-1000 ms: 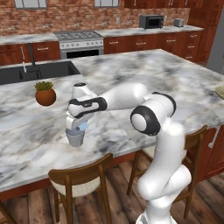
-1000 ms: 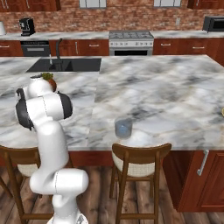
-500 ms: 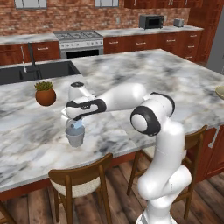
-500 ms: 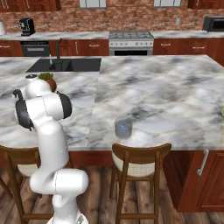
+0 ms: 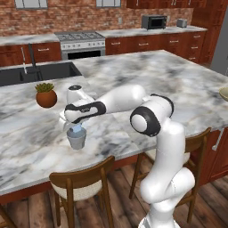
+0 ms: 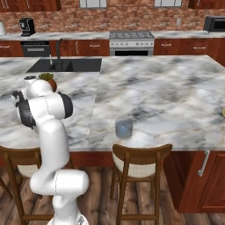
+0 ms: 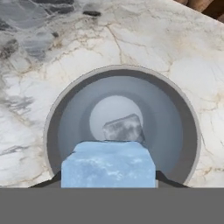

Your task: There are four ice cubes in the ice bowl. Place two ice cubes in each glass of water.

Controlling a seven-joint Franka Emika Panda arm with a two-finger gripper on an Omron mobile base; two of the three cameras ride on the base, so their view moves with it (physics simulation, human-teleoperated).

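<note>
Ice cube held over the near glass, one cube already lying inside.

The ice cube [image 7: 108, 162] sits low in the middle of the hand view, pinched between the tips of the gripper [image 5: 78, 128], directly above the open mouth of the glass [image 7: 122, 127]; a second ice cube [image 7: 124, 127] rests on its bottom. In the left base view this glass [image 5: 77, 138] stands at centre left on the marble table [image 5: 178, 84], just below the gripper. The other glass [image 6: 124, 128] stands at the middle of the right base view, near the table's front edge. Judged risks: a release while off-centre could bounce the cube off the rim onto the table, and a lower descent could nudge the light tumbler over. The arm reaches out sideways from its shoulder, forearm nearly level, wrist bent so the gripper points straight down.
</note>
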